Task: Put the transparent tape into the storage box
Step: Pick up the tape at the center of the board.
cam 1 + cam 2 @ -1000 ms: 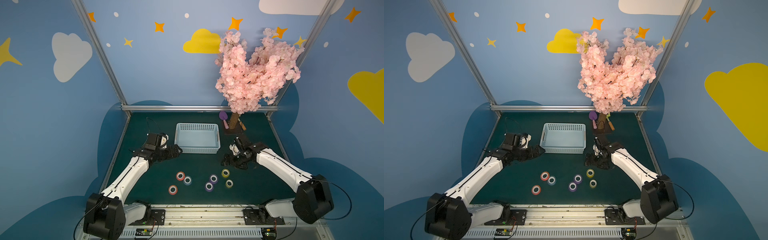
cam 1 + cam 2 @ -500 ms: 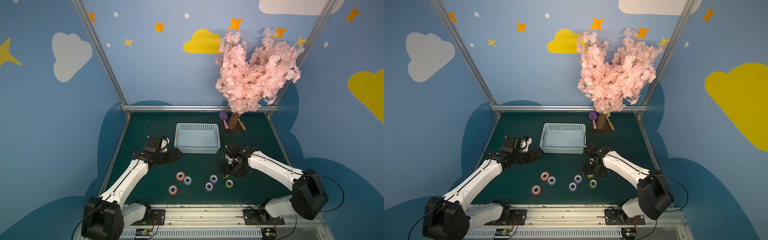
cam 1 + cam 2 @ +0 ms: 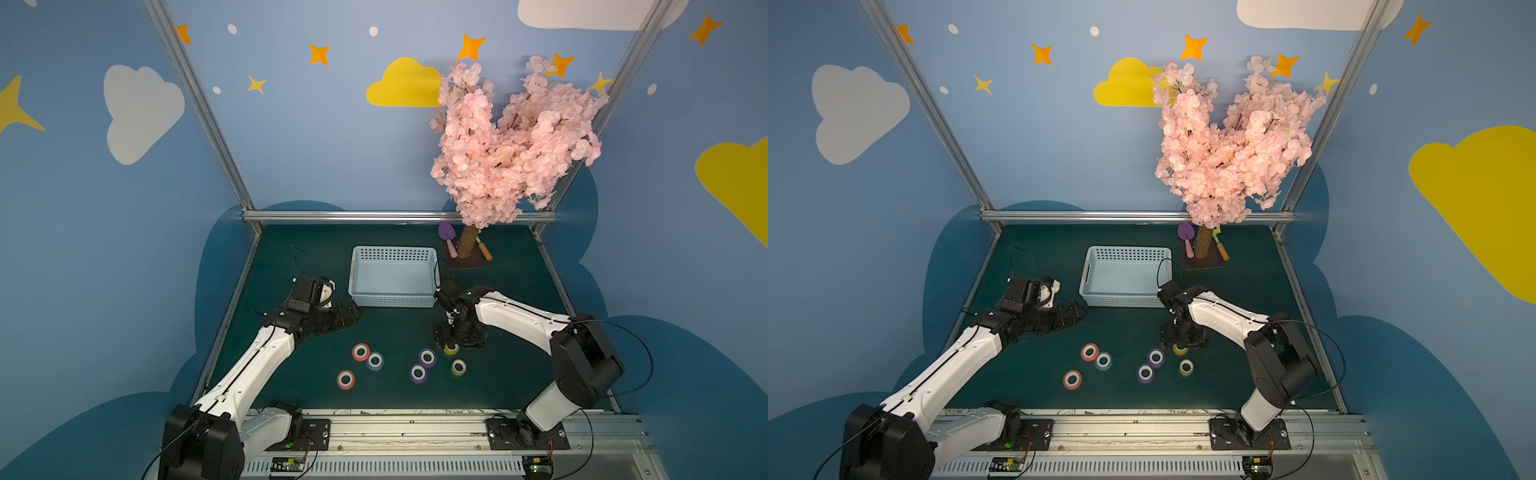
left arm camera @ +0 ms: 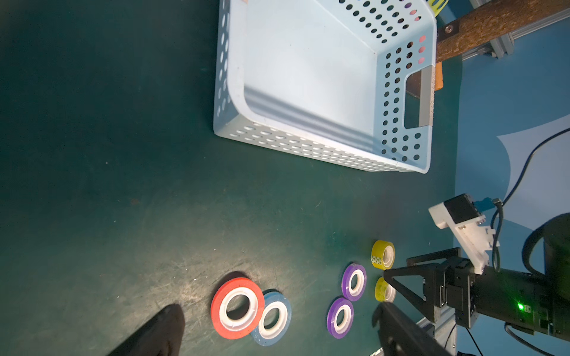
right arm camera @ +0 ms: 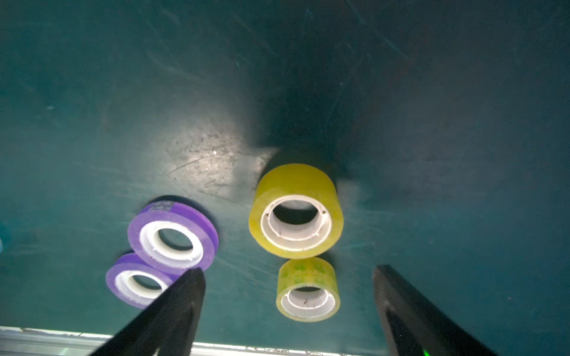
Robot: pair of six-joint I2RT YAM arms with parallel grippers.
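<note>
The transparent tape (image 5: 296, 185), a yellowish roll, lies on the bench (image 3: 395, 332) before the empty storage box (image 3: 395, 301). The right gripper (image 5: 287, 276) hovers over it, jaws open. The left gripper (image 3: 347, 318) also has its jaws open. This looks like the reaching step; next it should descend and close around the roll.

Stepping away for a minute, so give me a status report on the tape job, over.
Left gripper open, by box. Right gripper open over yellow tapes, none gripped. Box empty. Purple tapes close alongside.
</note>
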